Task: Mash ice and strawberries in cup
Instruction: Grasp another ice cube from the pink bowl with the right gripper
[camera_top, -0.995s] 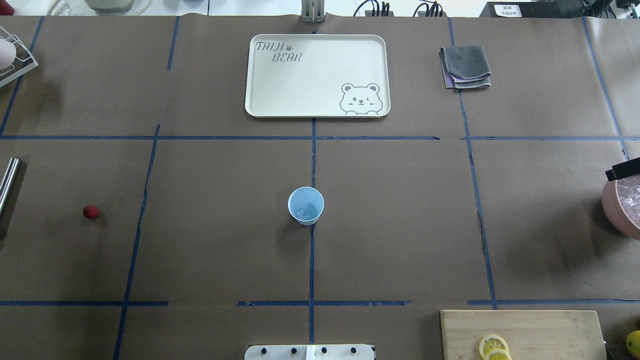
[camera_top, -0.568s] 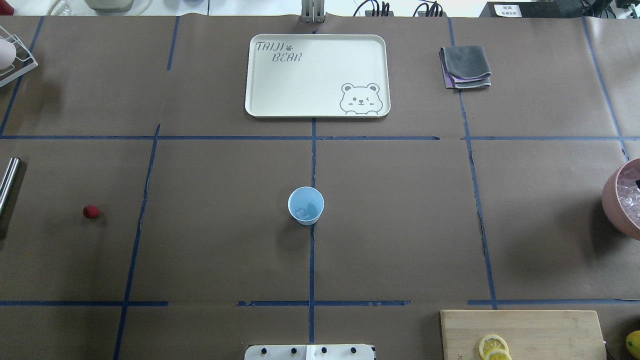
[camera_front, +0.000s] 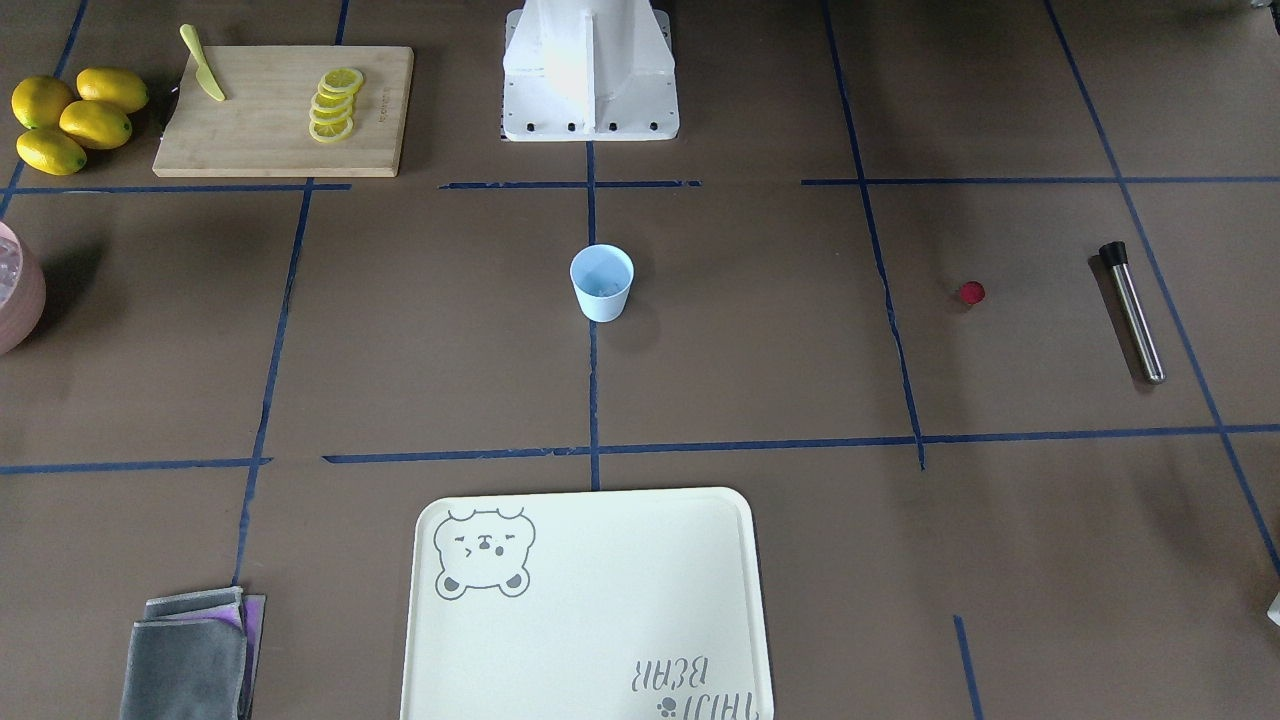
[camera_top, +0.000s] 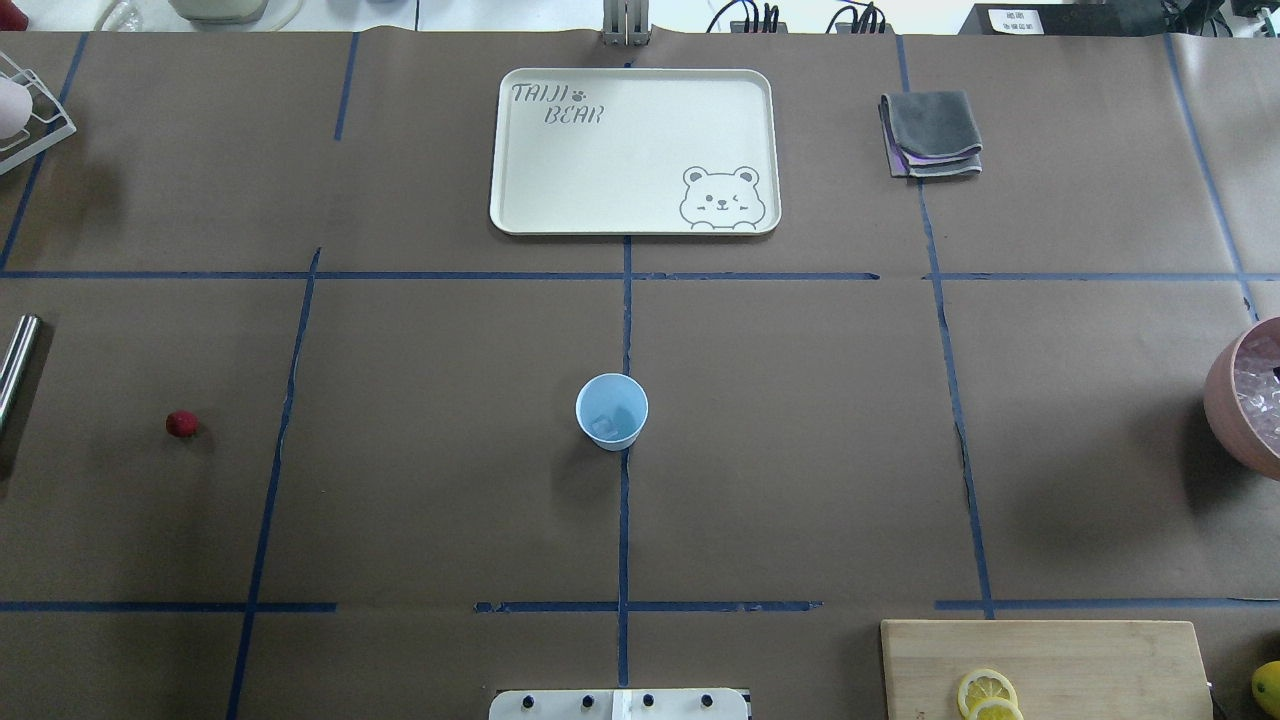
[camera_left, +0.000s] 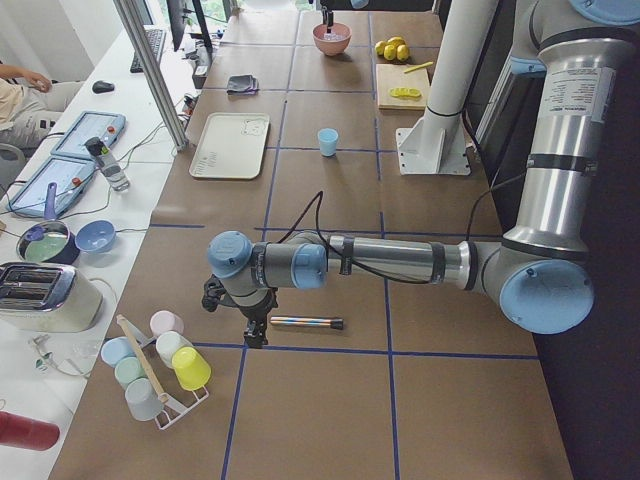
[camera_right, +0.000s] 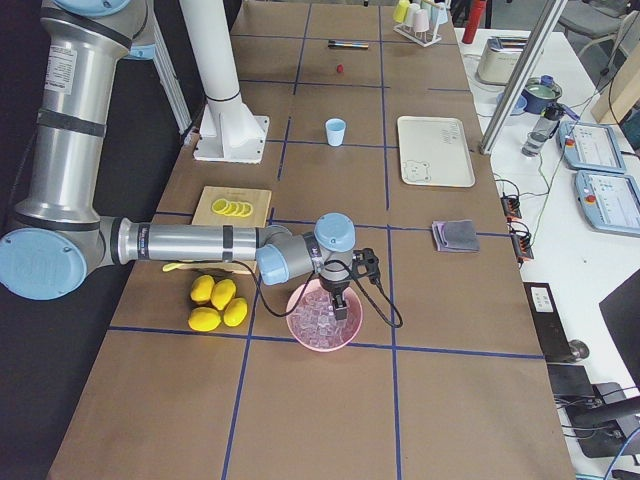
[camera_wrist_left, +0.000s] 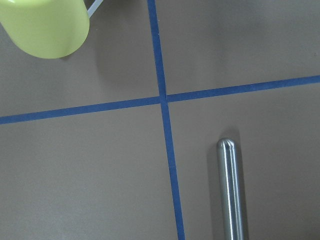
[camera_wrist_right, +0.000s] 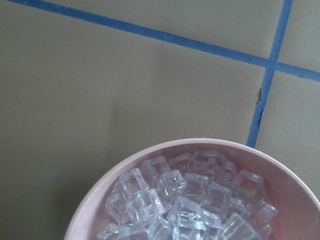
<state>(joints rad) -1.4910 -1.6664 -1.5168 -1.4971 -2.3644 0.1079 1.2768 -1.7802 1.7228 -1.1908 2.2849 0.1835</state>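
Right gripper (camera_right: 340, 312) hangs over one pink bowl (camera_right: 300, 338) heaped with ice (camera_wrist_right: 185, 200); its opening cannot be told. Left gripper (camera_left: 256, 338), equally unreadable, hovers beside one steel rod (camera_left: 306, 323). Past the rod lies one strawberry (camera_top: 181, 424). One cup (camera_top: 611, 411) stands well apart from both grippers.

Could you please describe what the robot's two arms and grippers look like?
The left arm and right arm are silver-grey tubes with pale-blue joint caps, white printed labels and a loose black cable. The left gripper and right gripper are black.
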